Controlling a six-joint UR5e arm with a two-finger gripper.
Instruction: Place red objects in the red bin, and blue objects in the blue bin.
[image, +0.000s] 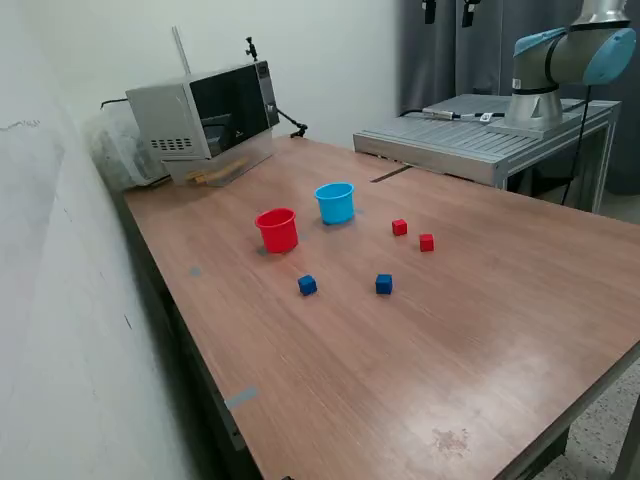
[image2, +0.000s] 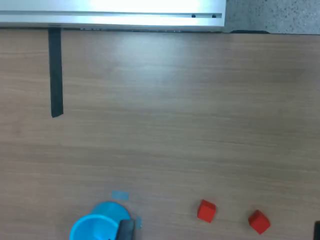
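On the bench (image: 480, 330), nothing had been sorted: all four cubes sat loose on the wood and both cups stood upright, mouths open.

Layout in the exterior view: red cup (image: 277, 229) and light blue cup (image: 335, 202) near each other toward the microwave (image: 205, 118) end, apart, not touching. The two red cubes (image: 399, 227) (image: 426, 242) lay close together on the exterior view's right of the blue cup. The two dark blue cubes (image: 307, 285) (image: 384, 284) sat nearer the camera, apart from each other, one below the red cup, one further right. Cubes were spread out with gaps all round, probably so each could be picked singly with finger clearance.

Arm (image: 570, 60) was parked high over the bench, well clear of the work. The wrist view looked straight down on the blue cup (image2: 99, 226) and both red cubes (image2: 206, 210) (image2: 259, 221); a dark sliver at the frame edge next to the cup was likely a finger of the end effector, but too little showed, so I couldn't tell whether it was released or clenched. It held nothing that I could see.

Judgement: task at zero. The red pair sat nearest the camera axis, so a likely first pick.
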